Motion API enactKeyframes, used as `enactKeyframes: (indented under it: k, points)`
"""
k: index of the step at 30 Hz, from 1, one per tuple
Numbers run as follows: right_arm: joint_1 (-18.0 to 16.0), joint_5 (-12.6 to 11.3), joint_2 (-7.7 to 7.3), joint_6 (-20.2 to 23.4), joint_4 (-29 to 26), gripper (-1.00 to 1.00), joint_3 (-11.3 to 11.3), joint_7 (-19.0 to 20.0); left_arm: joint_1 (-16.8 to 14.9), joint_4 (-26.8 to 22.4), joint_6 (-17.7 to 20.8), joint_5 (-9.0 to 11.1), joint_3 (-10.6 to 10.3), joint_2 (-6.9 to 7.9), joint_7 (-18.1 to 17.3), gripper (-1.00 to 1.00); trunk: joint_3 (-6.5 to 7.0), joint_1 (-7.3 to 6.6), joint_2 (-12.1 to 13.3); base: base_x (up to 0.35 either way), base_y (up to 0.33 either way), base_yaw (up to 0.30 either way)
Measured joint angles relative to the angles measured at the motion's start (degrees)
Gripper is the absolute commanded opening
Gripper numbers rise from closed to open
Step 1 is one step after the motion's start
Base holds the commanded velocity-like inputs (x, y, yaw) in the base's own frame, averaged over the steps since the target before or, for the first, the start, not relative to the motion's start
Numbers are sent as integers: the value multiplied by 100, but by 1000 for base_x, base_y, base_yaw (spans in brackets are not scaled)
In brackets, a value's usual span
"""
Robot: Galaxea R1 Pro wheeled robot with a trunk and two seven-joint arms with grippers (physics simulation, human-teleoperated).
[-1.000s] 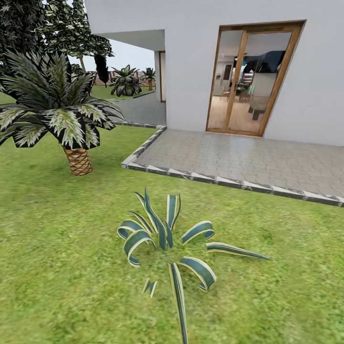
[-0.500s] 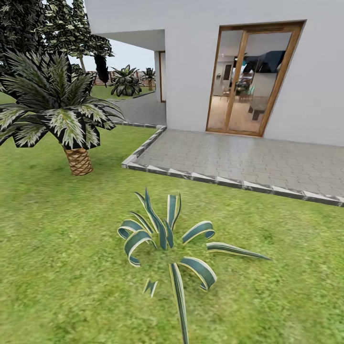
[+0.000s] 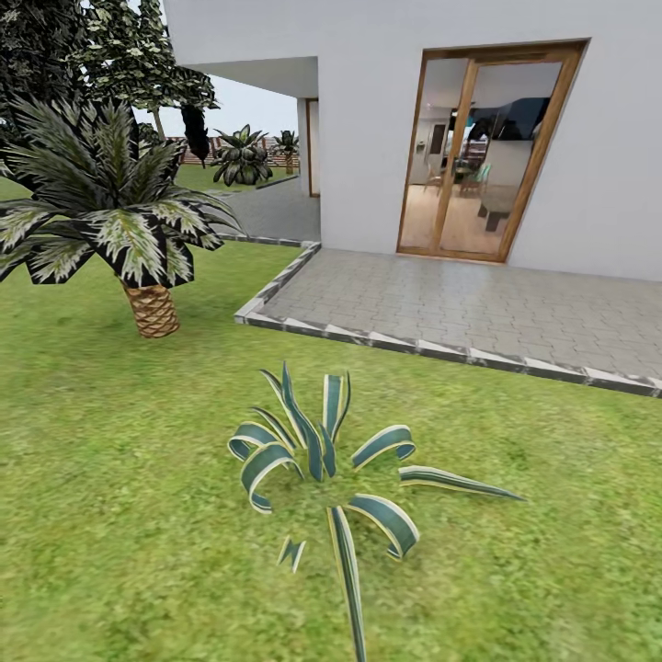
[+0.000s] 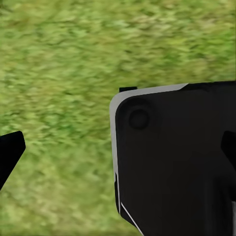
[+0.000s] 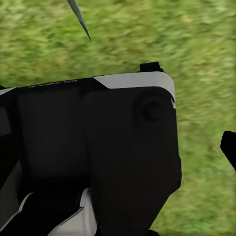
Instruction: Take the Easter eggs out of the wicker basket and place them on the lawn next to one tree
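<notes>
Three eggs: none of the Easter eggs can be made out from this spot, nor the wicker basket, so their place cannot be told.
Lawn: the lawn (image 3: 110, 478) spreads bright green across the near ground, up to the kerb of the grey paving (image 3: 460, 303).
Striped plant: a low striped-leaf plant (image 3: 322, 460) sits on the grass just ahead.
Palm: a short palm (image 3: 152, 308) with a scaly trunk stands off to the left; it may be the tree to choose.
House: a white house (image 3: 386, 129) with a wood-framed glass door (image 3: 483, 152) stands behind the paving.
Hands: the left hand (image 4: 118, 152) and right hand (image 5: 231, 147) hang over grass, dark finger tips at the picture edges; apart or together, I cannot tell.
Progress: judged as searching; no egg appears moved, and all three placements are left.
</notes>
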Motion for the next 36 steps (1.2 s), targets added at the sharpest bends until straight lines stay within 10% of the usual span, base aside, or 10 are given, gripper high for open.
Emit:
enactKeyframes:
  k: [36]
  points:
    - [0,0,-4,0,0,100,-7,0,0,1,0,0,0,0,0,100,0,0,0,0,66,0]
